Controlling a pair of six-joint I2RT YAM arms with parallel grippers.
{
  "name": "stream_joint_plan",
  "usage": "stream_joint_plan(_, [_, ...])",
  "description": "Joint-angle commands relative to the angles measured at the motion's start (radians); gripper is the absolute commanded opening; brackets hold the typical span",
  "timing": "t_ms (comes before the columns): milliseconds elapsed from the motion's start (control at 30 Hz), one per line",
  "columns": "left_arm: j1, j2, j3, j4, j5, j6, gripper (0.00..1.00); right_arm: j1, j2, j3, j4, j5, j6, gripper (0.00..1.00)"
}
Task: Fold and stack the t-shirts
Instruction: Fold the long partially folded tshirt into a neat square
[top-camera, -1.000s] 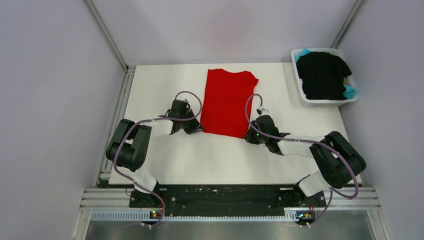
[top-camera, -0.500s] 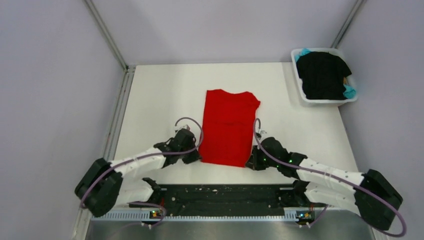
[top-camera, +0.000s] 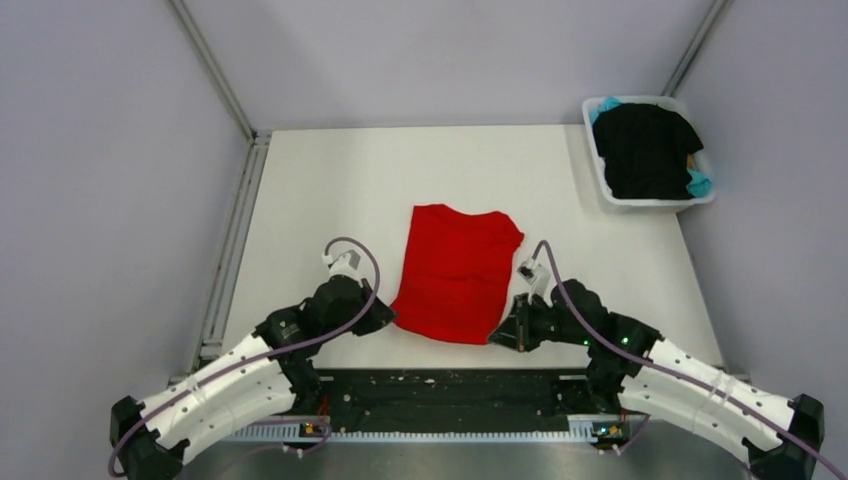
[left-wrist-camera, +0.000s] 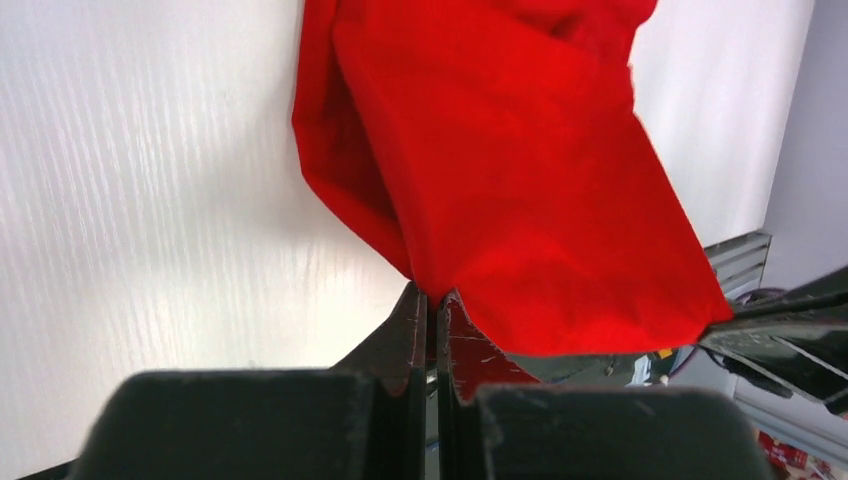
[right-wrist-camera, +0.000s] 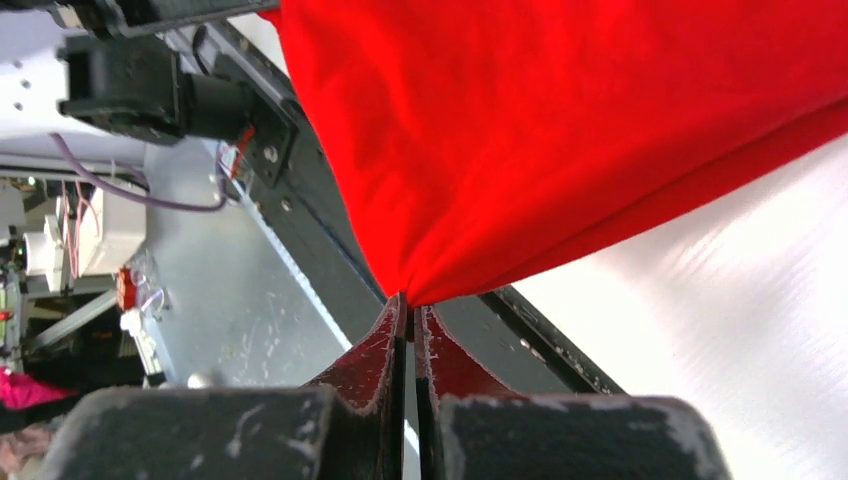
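Observation:
The red t-shirt, folded into a rectangle, lies on the white table, its near end lifted. My left gripper is shut on its near left corner. My right gripper is shut on its near right corner. Both grippers are at the table's near edge, and the cloth stretches between them. The black t-shirt and the teal one lie in the white tub.
The white plastic tub stands at the table's far right corner. The black base rail runs along the near edge, below the grippers. Grey walls close in the left, back and right sides.
Both grippers have pulled the red t-shirt toward the near edge of the table, from the far middle to the near middle. Both arms have drawn back and raised their grippers.

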Motion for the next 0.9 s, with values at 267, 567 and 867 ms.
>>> stream_joint_plan(267, [0.002,0.224,0.323,0.140,-0.378,0.184,0.00,-0.080,0.127,0.264,-0.077,0.357,-0.094,0.00])
stream_joint_plan(567, [0.153,0.493,0.544,0.186,-0.262,0.273,0.00,-0.232,0.156,0.343,-0.034,0.392,-0.169,0.00])
stream_joint_plan(867, [0.293,0.681,0.660,0.258,-0.143,0.318,0.00,-0.461,0.328,0.396,0.061,0.232,-0.228,0.00])
